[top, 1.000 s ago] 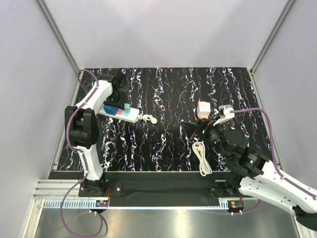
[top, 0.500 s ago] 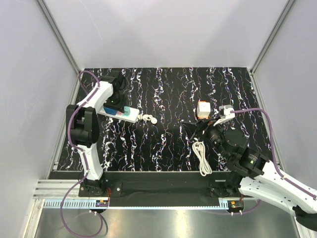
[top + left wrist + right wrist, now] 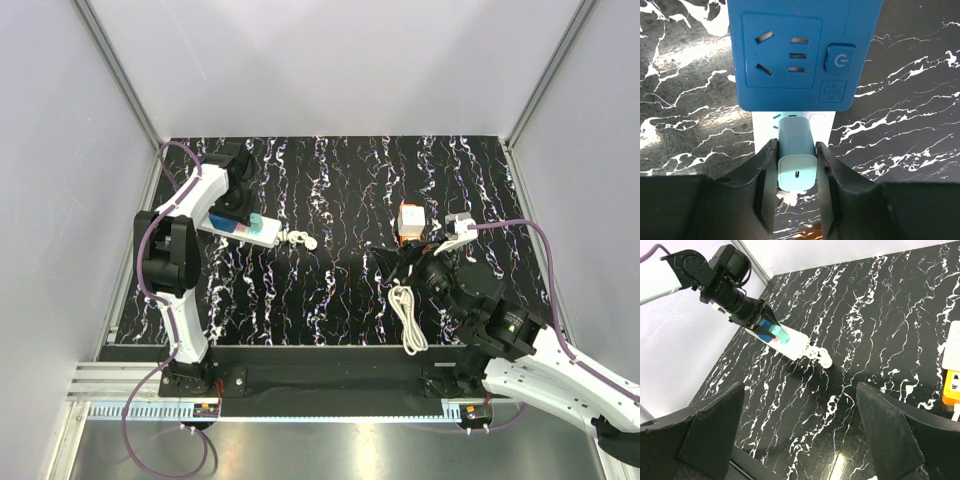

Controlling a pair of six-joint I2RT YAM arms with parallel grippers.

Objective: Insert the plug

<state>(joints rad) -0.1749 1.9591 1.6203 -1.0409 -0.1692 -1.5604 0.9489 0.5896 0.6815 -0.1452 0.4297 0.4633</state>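
Jaws: left gripper (image 3: 796, 145) pinches teal cube (image 3: 796, 162), far left; right gripper (image 3: 800, 388) spread, empty. Plug (image 3: 410, 213): touching orange strip (image 3: 409, 230), right side. We judge: inserting step; next we need a clean release.

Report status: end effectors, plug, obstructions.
Left end effector shut on teal cube at white strip. Right end effector open, empty. Plug at orange strip, ungripped. White cable near right arm.
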